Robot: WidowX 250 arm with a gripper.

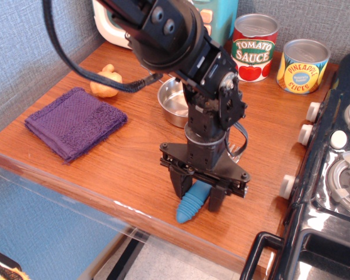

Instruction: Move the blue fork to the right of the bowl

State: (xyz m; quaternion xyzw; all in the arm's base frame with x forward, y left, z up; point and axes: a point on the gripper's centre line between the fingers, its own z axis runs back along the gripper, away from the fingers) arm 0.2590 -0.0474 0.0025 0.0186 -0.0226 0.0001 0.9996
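Note:
The blue fork [189, 208] shows its ribbed light-blue handle, sticking out down and to the left from between my gripper's fingers; its tines are partly hidden by the gripper. My gripper [197, 195] points down near the table's front edge and is shut on the fork's handle. The fork is at or just above the wood; I cannot tell which. The shiny steel bowl [174, 103] sits behind the gripper, toward the back left, and the arm partly covers it.
A purple cloth [74, 121] lies at the left, with a tan toy [105, 83] behind it. A tomato sauce can [254, 48] and a pineapple can [303, 65] stand at the back right. A toy stove [332, 175] borders the right side. The table's front edge [128, 210] is close.

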